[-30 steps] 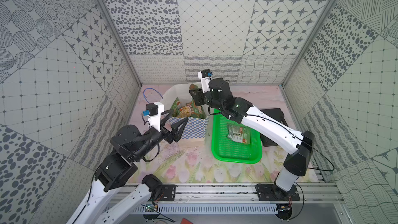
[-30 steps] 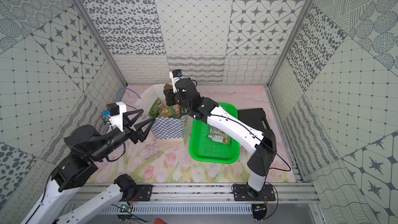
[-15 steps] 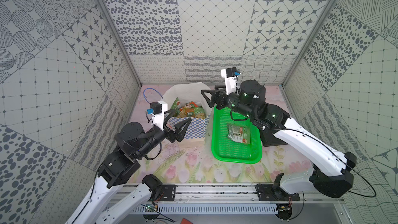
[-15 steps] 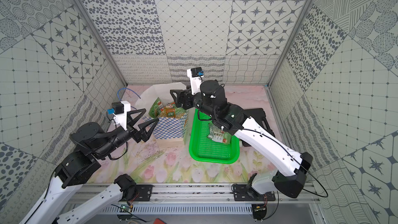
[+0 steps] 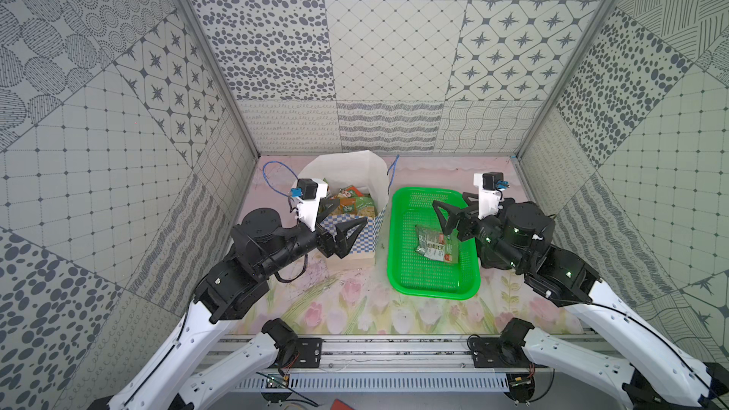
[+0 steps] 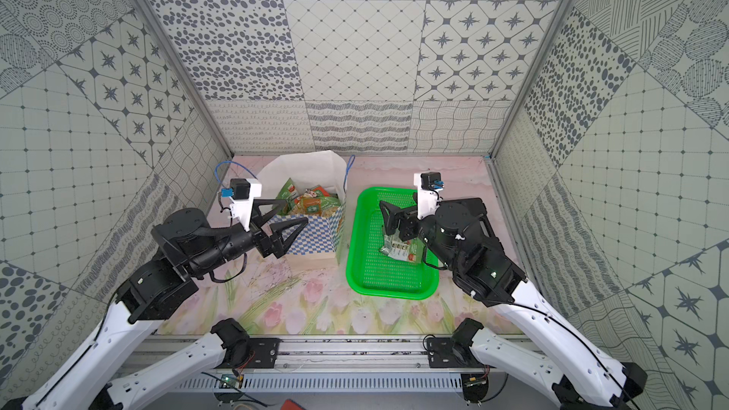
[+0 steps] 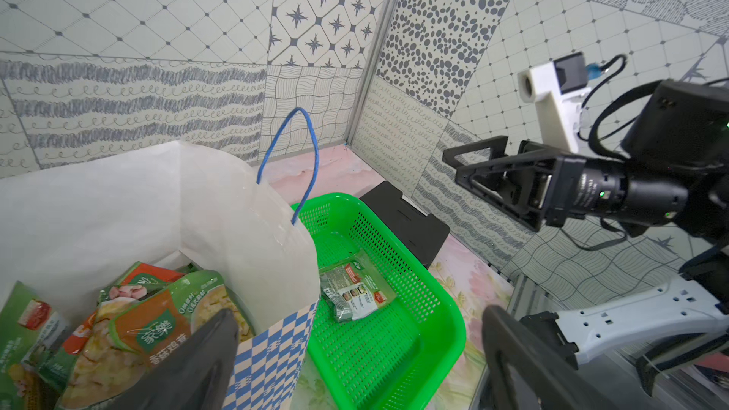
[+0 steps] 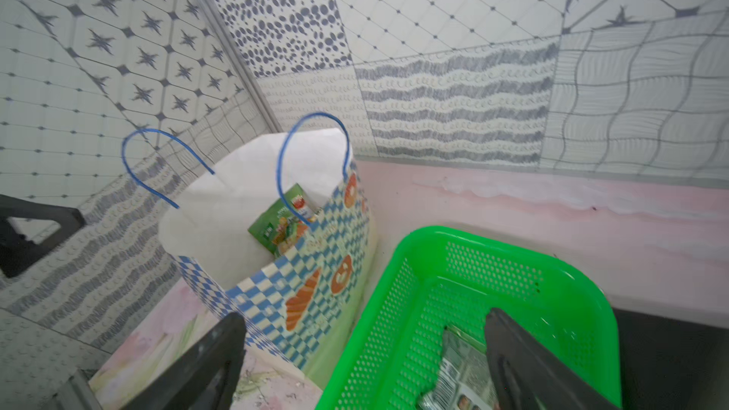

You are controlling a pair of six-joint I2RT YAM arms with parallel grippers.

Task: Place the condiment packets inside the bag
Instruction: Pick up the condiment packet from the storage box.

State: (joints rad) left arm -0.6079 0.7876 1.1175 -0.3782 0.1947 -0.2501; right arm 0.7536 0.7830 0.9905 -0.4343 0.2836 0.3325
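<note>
Since a second ago our right gripper [image 5: 449, 199] has swung away from the mouth of the bag [image 5: 344, 169] and now hangs over the basket [image 5: 395, 258], jaws apart and empty. One packet [image 5: 436, 247] lies flat just beneath it, grey-green with a red corner and small photos. Our left gripper [image 5: 349, 211] has eased rightward a little; its jaws stand wide and empty at the bag's near checkered corner. Ahead of it the bag stands upright, white above and blue-checked below, with glossy green and orange packets [image 5: 352, 205] piled inside
</note>
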